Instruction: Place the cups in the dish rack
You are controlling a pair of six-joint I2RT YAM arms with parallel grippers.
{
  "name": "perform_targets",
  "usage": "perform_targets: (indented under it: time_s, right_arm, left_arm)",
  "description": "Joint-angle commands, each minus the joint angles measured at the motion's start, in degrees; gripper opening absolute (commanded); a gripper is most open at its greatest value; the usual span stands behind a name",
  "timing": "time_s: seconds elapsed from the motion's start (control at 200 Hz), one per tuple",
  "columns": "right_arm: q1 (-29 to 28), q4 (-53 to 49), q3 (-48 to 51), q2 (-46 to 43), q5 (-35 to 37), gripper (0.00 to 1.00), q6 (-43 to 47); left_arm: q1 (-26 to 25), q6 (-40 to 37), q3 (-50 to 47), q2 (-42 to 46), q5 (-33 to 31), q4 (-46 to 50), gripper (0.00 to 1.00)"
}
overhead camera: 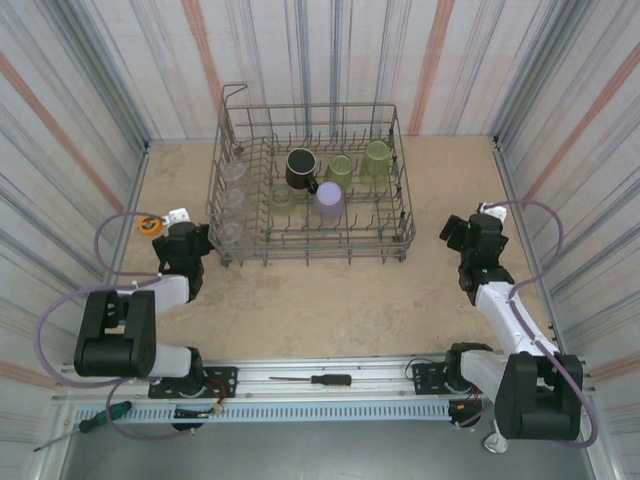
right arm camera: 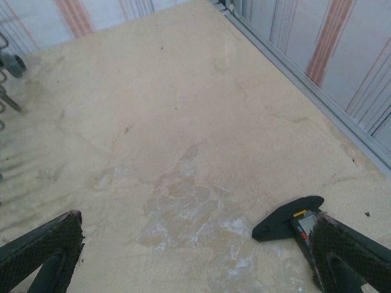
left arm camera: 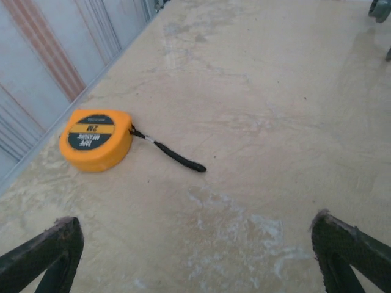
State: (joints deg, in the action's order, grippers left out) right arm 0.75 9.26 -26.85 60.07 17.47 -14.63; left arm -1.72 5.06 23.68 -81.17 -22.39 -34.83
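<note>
The grey wire dish rack (overhead camera: 398, 222) stands at the middle back of the table. Inside it are a black mug (overhead camera: 301, 168), a lavender cup (overhead camera: 329, 201), olive-green tumblers (overhead camera: 376, 155) (overhead camera: 341, 168) and clear cups (overhead camera: 234, 172) along its left side. My left gripper (overhead camera: 187, 232) hovers low just left of the rack's front corner. In the left wrist view it (left arm camera: 195, 256) is open over bare table. My right gripper (overhead camera: 467, 228) sits right of the rack; the right wrist view shows it (right arm camera: 195, 256) open with nothing between its fingers (right arm camera: 46, 250).
An orange tape measure (left arm camera: 96, 139) with a black strap lies ahead and left of the left gripper, near the left wall. A black digital gauge (right arm camera: 287, 220) lies by the right gripper's right finger. Screwdrivers (overhead camera: 315, 380) (overhead camera: 105, 415) rest on the front rail. Striped walls enclose the table.
</note>
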Motion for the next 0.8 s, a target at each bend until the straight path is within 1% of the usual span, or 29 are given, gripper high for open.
perform_targets:
  time_s: [0.0,0.04,0.11,0.245,0.281,0.316,0.341,0.351,0.411,0.471,0.536,0.586,0.646,0.691,0.716,0.761,0.792]
  right_arm:
    - [-0.28,9.93,2.83,1.84,1.83,0.99,3.01]
    - [-0.24,13.43,3.88,3.29,1.33,0.99,3.09]
    - [-0.42,17.46,4.53,6.68,0.09,0.99,4.02]
    - [-1.34,26.05,5.86,12.78,-0.97,0.99,6.8]
    - [-1.4,28.4,6.25,13.92,-1.42,0.99,7.23]
    - [-1.37,30.52,6.65,15.11,-1.89,0.99,7.74]
    - [-1.34,32.07,6.83,16.04,-2.09,0.99,8.1]
    - [-1.36,32.58,6.9,16.39,-2.2,0.99,8.19]
    - [-1.1,34.79,6.92,18.38,-2.86,0.99,8.13]
    - [-1.01,37.31,7.28,20.35,-3.71,0.99,7.88]
    - [-0.9,40.5,7.7,22.84,-4.84,0.99,7.98]
    - [-0.87,43.43,8.02,25.23,-5.35,0.99,8.13]
    - [-1.08,45.28,8.2,27.55,-6.13,0.99,8.7]
    - [-1.25,47.9,8.08,29.44,-5.93,0.99,9.08]
    - [-1.41,46.88,7.63,29.33,-5.34,0.99,9.03]
    - [-1.38,41.72,6.07,28.14,-5.08,0.99,8.29]
    - [-1.18,41.81,5.84,28.63,-5.29,0.99,8.31]
  left_arm:
    - [-1.25,-4.5,2.33,-2.69,6.35,-4.44,0.99]
    - [-1.86,-5.32,3.65,-3.01,7.67,-1.74,0.99]
    - [-2.72,-6.81,3.43,-3.84,7.88,-3.66,0.99]
    - [-1.51,-7.14,2.41,-3.5,12.91,-4.46,0.99]
    - [-1.03,-7.29,1.68,-3.82,15.33,-5.72,0.99]
    - [-0.21,-7.61,-0.28,-5.15,18.53,-9.53,0.99]
    - [-0.14,-8.47,-1.58,-7.07,17.35,-16.13,0.99]
    - [-0.24,-8.66,-1.66,-7.34,16.8,-17.07,0.99]
    - [-0.42,-7.41,-0.41,-4.84,17.42,-9.74,0.99]
    - [-0.57,-8.18,-1.17,-6.61,16.6,-14.63,0.99]
    - [-0.57,-7.63,-0.65,-5.09,16.98,-10.65,0.99]
    - [-0.55,-7.7,-1.07,-5.78,17.03,-12.89,0.99]
    - [-0.57,-7.65,-0.83,-5.1,16.97,-11.3,0.99]
    - [-0.57,-7.66,-1.13,-5.48,17.02,-12.48,0.99]
    - [-0.57,-7.7,-1.1,-5.36,17.02,-12.35,0.99]
    - [-0.57,-7.66,-1.05,-5.15,16.93,-11.79,0.99]
    - [-0.57,-7.72,-1.03,-5.31,17.01,-12.17,0.99]
